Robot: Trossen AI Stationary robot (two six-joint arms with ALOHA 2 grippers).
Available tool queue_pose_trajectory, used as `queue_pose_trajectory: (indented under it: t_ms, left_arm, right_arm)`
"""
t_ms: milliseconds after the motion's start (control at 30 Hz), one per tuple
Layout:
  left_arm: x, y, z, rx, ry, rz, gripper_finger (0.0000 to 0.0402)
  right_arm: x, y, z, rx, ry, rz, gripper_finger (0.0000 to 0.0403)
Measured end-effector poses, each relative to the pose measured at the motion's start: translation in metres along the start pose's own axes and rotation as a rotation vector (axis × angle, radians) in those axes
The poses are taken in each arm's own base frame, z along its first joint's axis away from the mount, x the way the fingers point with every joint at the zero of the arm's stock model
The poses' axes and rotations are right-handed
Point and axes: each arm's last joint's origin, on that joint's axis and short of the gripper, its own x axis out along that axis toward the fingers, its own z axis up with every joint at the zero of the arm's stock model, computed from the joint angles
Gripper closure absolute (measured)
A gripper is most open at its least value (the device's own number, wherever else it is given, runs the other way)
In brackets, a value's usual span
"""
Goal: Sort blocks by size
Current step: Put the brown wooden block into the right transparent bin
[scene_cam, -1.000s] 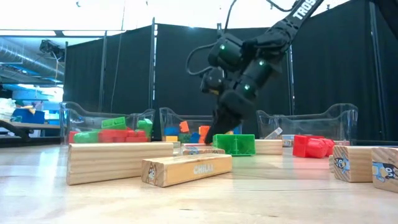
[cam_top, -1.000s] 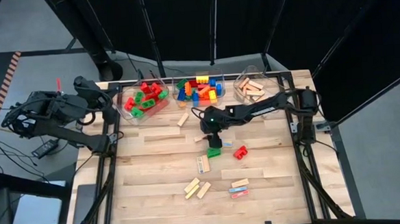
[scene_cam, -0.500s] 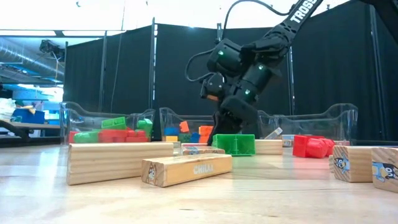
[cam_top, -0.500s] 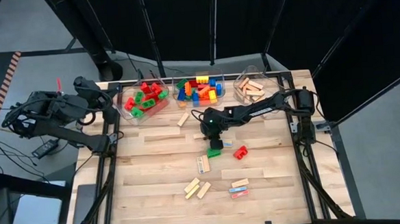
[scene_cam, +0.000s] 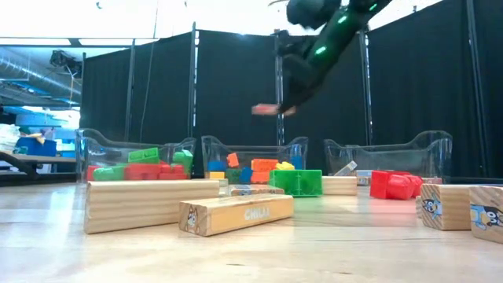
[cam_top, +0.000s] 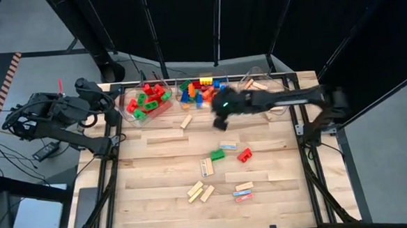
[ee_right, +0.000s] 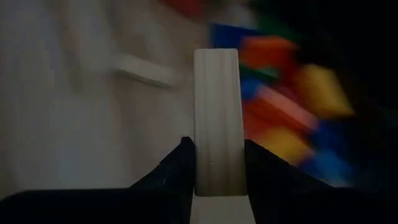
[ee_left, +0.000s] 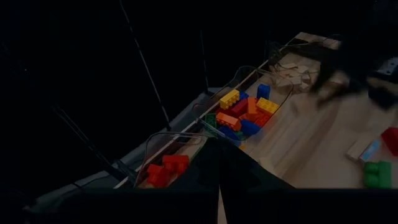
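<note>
My right gripper [cam_top: 220,107] is high above the table's far middle, just in front of the middle bin [cam_top: 202,93]. It is shut on a tan wooden bar [ee_right: 216,118], which also shows in the low view [scene_cam: 266,110]. A green brick [cam_top: 217,155] and a red brick [cam_top: 244,154] lie flat on the table, with several tan bars such as the one at the near middle [cam_top: 207,167]. My left gripper [cam_top: 112,105] waits off the table's far left corner, its fingers [ee_left: 219,186] shut and empty. My right gripper pinches the bar's two long sides [ee_right: 216,177] between its two fingers, near one end. The rest of the bar sticks out forward past the fingertips. The bar is lifted clear, well above the table.
Three clear bins stand along the far edge: red and green bricks at the left [cam_top: 147,99], mixed coloured bricks in the middle, tan bars at the right [cam_top: 258,89]. More bars lie near the front [cam_top: 200,191] [cam_top: 244,191] and by the bins [cam_top: 186,121].
My right gripper has risen from the table beside the green brick and swung toward the far edge, carrying the tan bar up clear of the table. The green and red bricks have stayed in place.
</note>
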Motion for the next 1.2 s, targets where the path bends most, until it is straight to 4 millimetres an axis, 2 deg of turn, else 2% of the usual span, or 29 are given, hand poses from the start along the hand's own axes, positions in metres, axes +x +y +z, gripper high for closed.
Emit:
queue_pose_trajectory:
  t_ms: [100, 267, 333, 433, 500, 600, 700, 800, 867, 967, 1067, 1200]
  left_arm:
    - [0.0, 0.0, 0.0, 0.001, 0.0, 0.0, 0.0397]
    - [0.0, 0.0, 0.0, 0.007, 0.0, -0.001, 0.0397]
    - [0.0, 0.0, 0.0, 0.008, 0.0, 0.0, 0.0397]
    - [0.0, 0.0, 0.0, 0.009, 0.0, -0.001, 0.0397]
    - [0.0, 0.0, 0.0, 0.009, 0.0, -0.001, 0.0397]
    - [0.0, 0.0, 0.0, 0.008, 0.0, -0.001, 0.0397]
    - [0.0, 0.0, 0.0, 0.006, -0.002, -0.002, 0.0397]
    - [0.0, 0.0, 0.0, 0.004, -0.003, -0.002, 0.0397]
    - [0.0, 0.0, 0.0, 0.001, -0.002, -0.003, 0.0397]
    - [0.0, 0.0, 0.0, -0.003, 0.001, -0.01, 0.0397]
    - [0.0, -0.001, 0.0, -0.005, 0.003, -0.012, 0.0397]
    - [0.0, -0.001, 0.0, -0.004, 0.003, -0.013, 0.0397]
  right_arm:
    - [-0.04, -0.027, -0.014, 0.048, 0.065, -0.121, 0.0285]
    - [-0.093, -0.06, -0.063, 0.251, 0.182, -0.364, 0.0285]
    - [-0.105, -0.069, -0.083, 0.348, 0.194, -0.454, 0.0285]
    - [-0.107, -0.078, -0.106, 0.398, 0.23, -0.485, 0.0285]
    - [-0.107, -0.081, -0.111, 0.42, 0.236, -0.458, 0.0279]
    - [-0.102, -0.083, -0.114, 0.419, 0.268, -0.393, 0.0204]
    - [-0.098, -0.087, -0.114, 0.425, 0.283, -0.4, 0.0126]
    - [-0.097, -0.09, -0.112, 0.468, 0.28, -0.404, 0.0091]
    - [-0.098, -0.087, -0.105, 0.476, 0.237, -0.328, 0.0088]
    - [-0.097, -0.071, -0.088, 0.446, 0.109, -0.046, 0.0098]
    - [-0.092, -0.044, -0.073, 0.377, 0.032, 0.183, 0.0114]
    - [-0.074, 0.001, -0.073, 0.232, 0.122, 0.292, 0.0133]
